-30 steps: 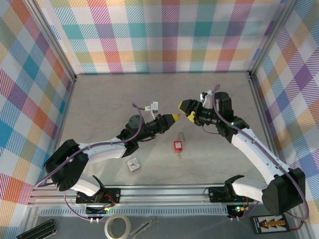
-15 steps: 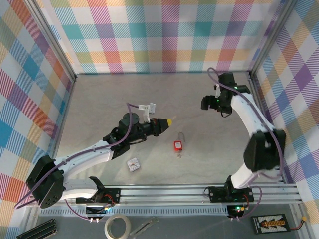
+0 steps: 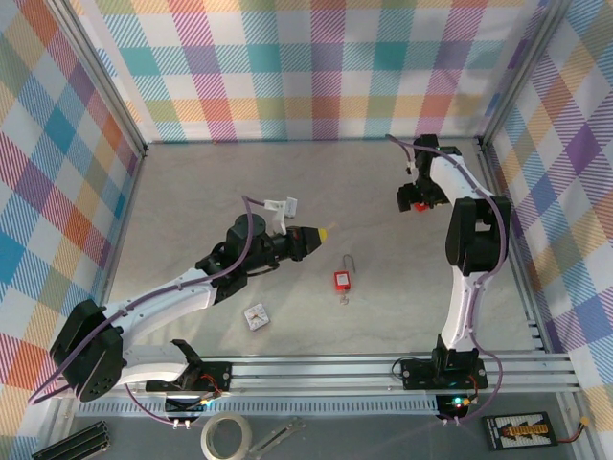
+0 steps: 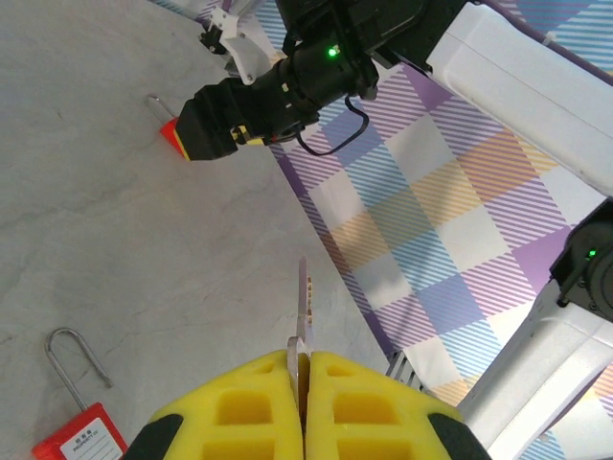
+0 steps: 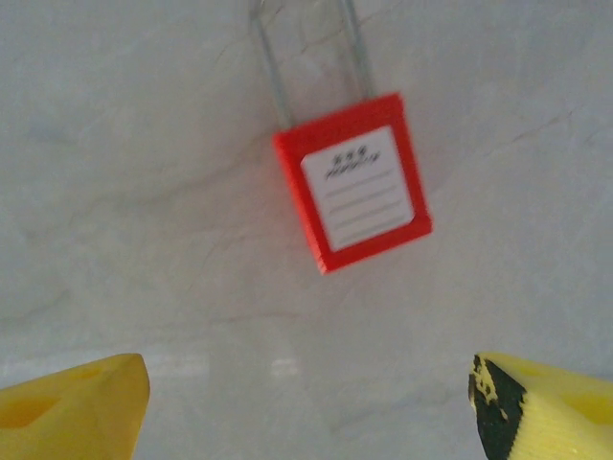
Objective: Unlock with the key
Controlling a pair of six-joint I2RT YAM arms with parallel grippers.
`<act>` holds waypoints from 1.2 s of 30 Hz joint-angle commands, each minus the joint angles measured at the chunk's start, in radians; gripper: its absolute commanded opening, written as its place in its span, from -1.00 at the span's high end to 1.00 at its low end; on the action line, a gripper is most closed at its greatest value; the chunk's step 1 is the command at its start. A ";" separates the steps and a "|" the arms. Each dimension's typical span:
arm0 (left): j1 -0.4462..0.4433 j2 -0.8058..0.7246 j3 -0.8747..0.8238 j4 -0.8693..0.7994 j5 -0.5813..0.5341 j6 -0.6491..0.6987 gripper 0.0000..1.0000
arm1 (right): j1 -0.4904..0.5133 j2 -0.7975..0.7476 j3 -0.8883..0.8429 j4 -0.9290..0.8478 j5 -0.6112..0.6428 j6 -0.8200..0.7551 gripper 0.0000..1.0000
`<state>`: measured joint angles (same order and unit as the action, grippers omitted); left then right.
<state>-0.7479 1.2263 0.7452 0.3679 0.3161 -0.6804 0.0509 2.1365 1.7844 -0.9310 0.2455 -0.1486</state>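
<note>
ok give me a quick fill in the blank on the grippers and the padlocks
1. The left gripper is ___ on the key.
2. The right gripper hangs over a padlock with its jaws ___.
3. The other padlock lies on the table, and its body is ___ in colour.
Missing words: shut; open; red

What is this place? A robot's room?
Probably a robot test booth, maybe in a lab: a left arm and right arm bolted to a metal rail, colourful checked walls around a grey table, and a red padlock to practise on.
</note>
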 commanded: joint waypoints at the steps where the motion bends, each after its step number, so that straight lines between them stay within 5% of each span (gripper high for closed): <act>1: 0.024 -0.001 0.026 0.015 0.025 0.004 1.00 | -0.024 0.076 0.074 -0.048 -0.022 -0.065 -0.73; 17: 0.067 -0.009 0.044 -0.040 0.022 -0.004 1.00 | -0.065 0.272 0.267 -0.090 -0.096 -0.088 -0.63; 36: 0.067 0.000 0.063 -0.067 0.025 -0.002 1.00 | -0.091 0.351 0.353 -0.115 -0.131 -0.050 -0.13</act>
<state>-0.6884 1.2278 0.7715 0.3046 0.3321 -0.6872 -0.0170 2.4336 2.1174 -1.0576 0.0952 -0.2169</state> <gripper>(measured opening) 0.050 0.574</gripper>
